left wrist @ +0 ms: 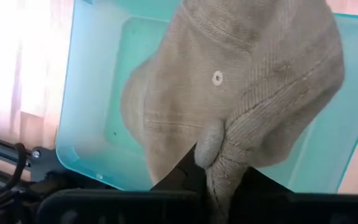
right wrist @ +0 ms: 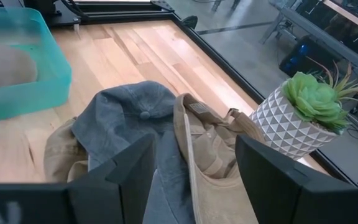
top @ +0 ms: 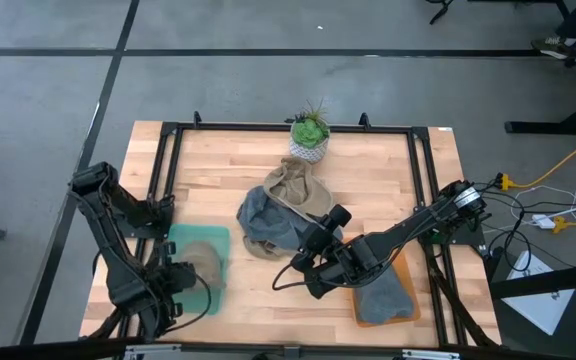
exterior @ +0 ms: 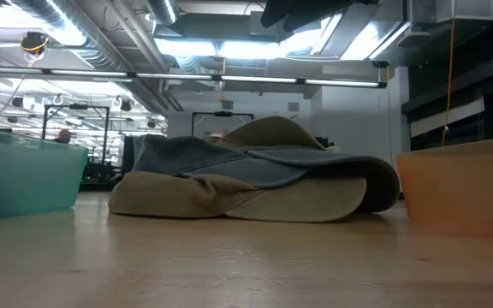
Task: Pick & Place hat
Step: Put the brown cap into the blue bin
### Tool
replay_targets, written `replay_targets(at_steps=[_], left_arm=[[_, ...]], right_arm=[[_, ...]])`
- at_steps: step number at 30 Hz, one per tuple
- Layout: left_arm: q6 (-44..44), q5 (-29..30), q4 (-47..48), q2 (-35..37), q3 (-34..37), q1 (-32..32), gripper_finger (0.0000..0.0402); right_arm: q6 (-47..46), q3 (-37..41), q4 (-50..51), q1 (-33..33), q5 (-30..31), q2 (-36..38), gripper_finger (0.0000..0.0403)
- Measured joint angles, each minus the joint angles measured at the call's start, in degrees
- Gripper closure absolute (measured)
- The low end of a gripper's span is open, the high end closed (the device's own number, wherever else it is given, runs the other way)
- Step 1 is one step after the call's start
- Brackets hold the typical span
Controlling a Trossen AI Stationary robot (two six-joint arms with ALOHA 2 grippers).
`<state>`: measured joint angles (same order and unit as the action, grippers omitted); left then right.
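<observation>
From above, a hat pile (top: 286, 215) is seen at tabletop (top: 388, 190) centre; the right gripper (top: 313, 258) is parked at the pile's 5 o'clock. A grey hat lies in the orange tray (top: 408, 300). The left gripper (top: 190, 285) is over the teal bin (top: 180, 240).

At tabletop level, the pile and both bins are shown; only the right gripper is seen, at the top edge.

Left wrist: a tan corduroy hat (left wrist: 241, 87) is pinched in narrow fingers above the bin. Release is best made low and centred, so the brim clears the rim.

Right wrist: fingers (right wrist: 120, 177) are part open, empty, aimed at the grey cap (right wrist: 135, 112) and tan cap (right wrist: 213, 149); a potted succulent (right wrist: 297, 118) stands at 2 o'clock. One layer only should be gripped.
</observation>
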<state>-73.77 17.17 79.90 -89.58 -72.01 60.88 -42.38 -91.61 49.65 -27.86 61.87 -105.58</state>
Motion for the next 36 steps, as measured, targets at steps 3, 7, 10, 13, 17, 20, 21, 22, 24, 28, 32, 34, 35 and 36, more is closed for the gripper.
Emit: replay_targets(at_steps=[3, 7, 10, 13, 17, 20, 21, 22, 24, 28, 32, 34, 35, 36], left_arm=[[1.76, -2.69, -0.35, 0.0, 0.0, -0.55, 0.0365], [3.72, -5.14, -1.78, 0.0, 0.0, -0.66, 0.0324], [5.38, -5.09, -2.74, 0.0, 0.0, -0.64, 0.0291], [6.38, -4.81, -2.18, 0.0, 0.0, -0.85, 0.026], [7.36, -7.51, -1.56, 0.07, 0.0, -1.77, 0.0225], [8.37, -12.79, -1.49, 0.73, 0.0, -2.78, 0.0209], [8.41, -13.8, -1.49, 1.02, 0.0, -3.13, 0.0206], [8.24, -14.47, -1.48, 1.35, 0.0, -3.47, 0.0204], [7.38, -14.91, -1.55, 2.15, 0.0, -4.0, 0.0202], [7.08, -17.42, -1.71, 3.85, -0.62, -4.77, 0.0201], [7.05, -18.41, -1.73, 6.07, -3.57, -4.74, 0.0201], [7.05, -17.39, -1.71, 7.37, -5.46, -4.74, 0.0201], [7.08, -16.35, -1.71, 8.05, -6.5, -4.74, 0.0201], [7.58, -14.7, -1.78, 8.86, -7.52, -4.74, 0.0201]], right_arm=[[0.44, 0.0, 0.0, 0.0, -0.02, 0.0, 0.0181], [0.68, 0.0, 0.22, 0.0, -0.01, 0.0, 0.0181], [0.74, 0.0, 1.42, 0.0, -0.02, 0.0, 0.0181], [0.71, 0.0, 2.47, 0.0, -0.02, 0.0, 0.0181], [0.8, 0.0, 3.73, 0.0, -0.55, 0.0, 0.0181], [-0.58, 0.02, 6.38, 0.0, -1.34, 0.0, 0.0181], [-1.61, 0.02, 7.31, 0.0, -1.53, 0.0, 0.0181], [-2.77, 0.02, 8.28, 0.0, -1.57, 0.0, 0.0181], [-4.8, 0.02, 9.72, 0.0, -1.63, 0.0, 0.0181], [-5.42, 0.02, 10.05, 0.0, -1.9, 0.0, 0.0181], [-5.44, 0.02, 10.05, 0.0, -3.54, 0.0, 0.0181], [-5.44, 0.02, 10.03, 0.0, -4.22, 0.0, 0.0181], [-5.44, 0.02, 10.05, 0.0, -4.68, 0.0, 0.0181], [-5.44, 0.02, 10.03, 0.0, -4.93, 0.0, 0.0181]])
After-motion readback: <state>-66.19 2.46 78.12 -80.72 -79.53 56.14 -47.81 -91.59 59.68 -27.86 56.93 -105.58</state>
